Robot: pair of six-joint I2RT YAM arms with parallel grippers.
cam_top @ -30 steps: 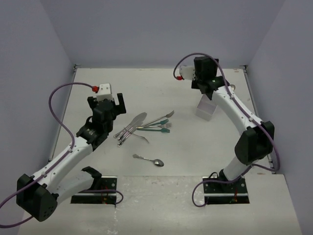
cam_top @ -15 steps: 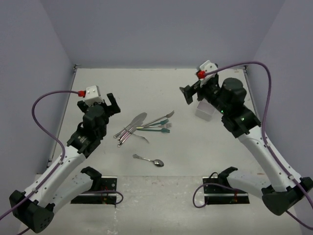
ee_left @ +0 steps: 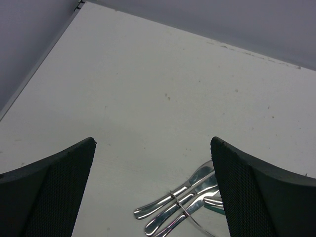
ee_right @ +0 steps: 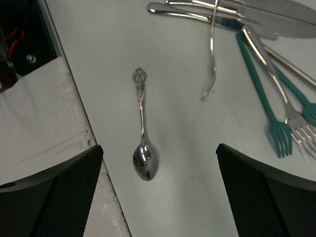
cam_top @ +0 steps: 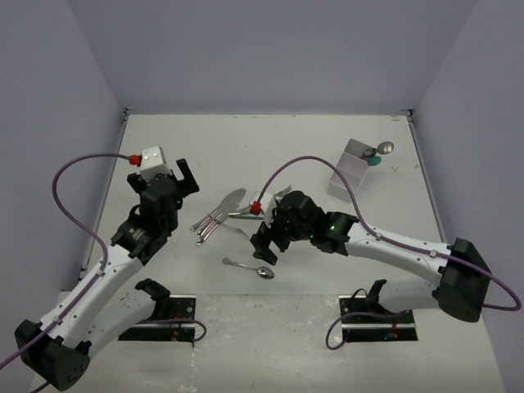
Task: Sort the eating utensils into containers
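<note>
Hovering over spoon [cam_top: 250,268], right end effector [ee_right: 159,146] released; spoon axis roughly along tabletop [cam_top: 205,139] near edge, bowl toward right edge. Left end effector [ee_left: 152,142] released too.

Top camera overlooks the whole counter [cam_top: 164,139] from behind. Both wrist cameras, closer, share the utensil pile [cam_top: 214,219]: left beside it, right above its near edge.

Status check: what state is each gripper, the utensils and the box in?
Lone spoon: flat on table, ungrasped.
Utensil pile: loose on table, unsorted.
Box: silver spoon end and something teal stick out.
Left gripper: open, empty.
Right gripper: open, empty, above that spoon.
</note>
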